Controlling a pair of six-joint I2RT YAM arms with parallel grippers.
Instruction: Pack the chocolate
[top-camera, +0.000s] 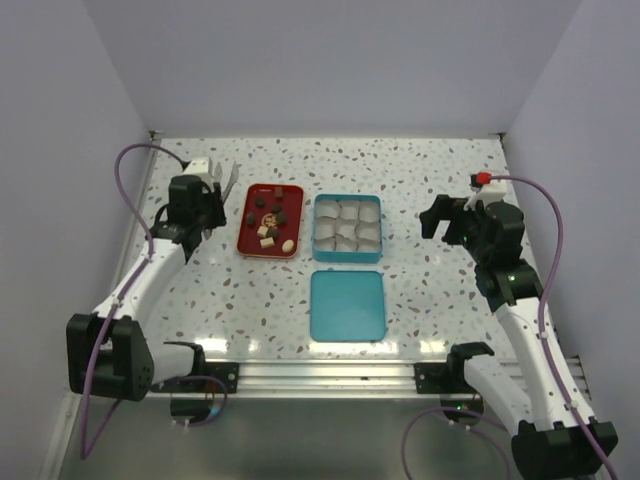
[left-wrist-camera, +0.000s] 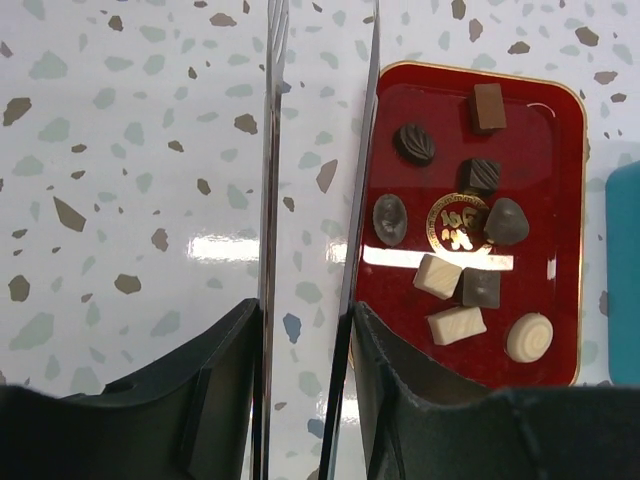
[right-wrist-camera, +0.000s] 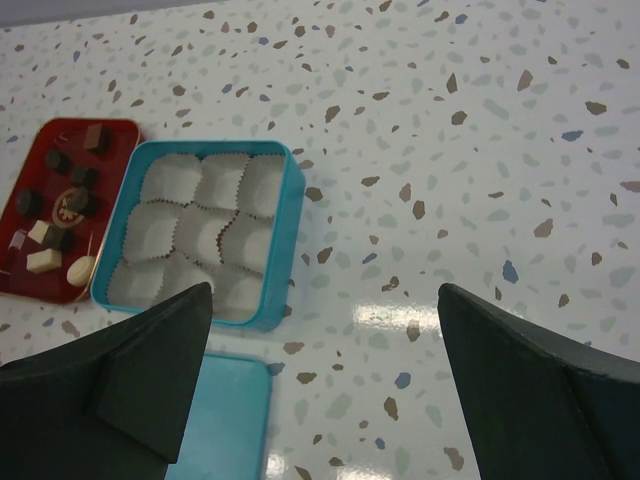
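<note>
from above, we see the red tray on the bench, left of the middle and toward the far edge. the chocolate lies scattered inside it. just right of the tray is the teal tin, lined with white paper cups. its lid lies flat between the tin and the bench's near edge. the left gripper hangs by the tray's left edge near its far corner, and the right gripper is well apart from the tin, toward the bench's right edge.

from the left wrist, we look down two thin metal fingers. they are parted, with only speckled bench between them, so this tool is released and grasps nothing. the right-hand finger runs along the tray's long rim, and we cannot tell if it touches. we count nine pieces in the tray. a brown block sits near one corner and a round cream swirl in the corner at the other end of the same side. dark pieces ring the gold emblem, and two cream blocks lie below it in this view.

from the right wrist, the broad dark fingers stand wide apart over bare bench. this tool is released too and holds nothing. the tin shows three rows of three cups, with the tray and its chocolate beyond it and a corner of the lid beside the left finger.
</note>
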